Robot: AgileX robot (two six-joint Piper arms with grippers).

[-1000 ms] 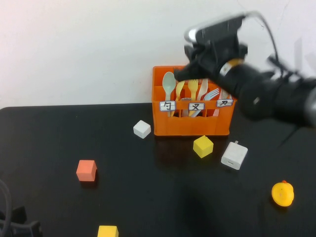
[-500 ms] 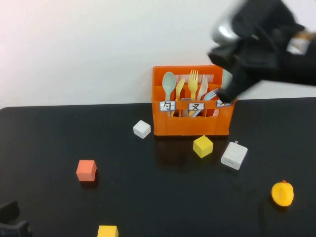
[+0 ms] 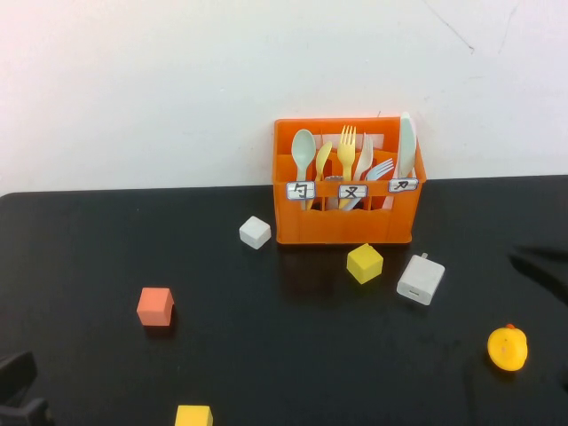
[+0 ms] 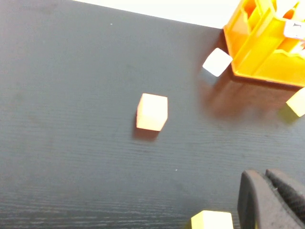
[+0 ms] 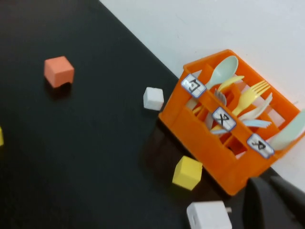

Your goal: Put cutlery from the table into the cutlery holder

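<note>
Both task pieces, the pale mint-green plastic knife [image 3: 406, 144] and yellow four-tined fork [image 3: 347, 151], stand upright in the bright orange plastic crate [image 3: 344, 222], sorted behind its labels. Left gripper [image 4: 279, 196], high over the matte black tabletop [image 3: 106, 240], and right gripper [image 5: 276, 198], near the crate, are closed, empty.
</note>
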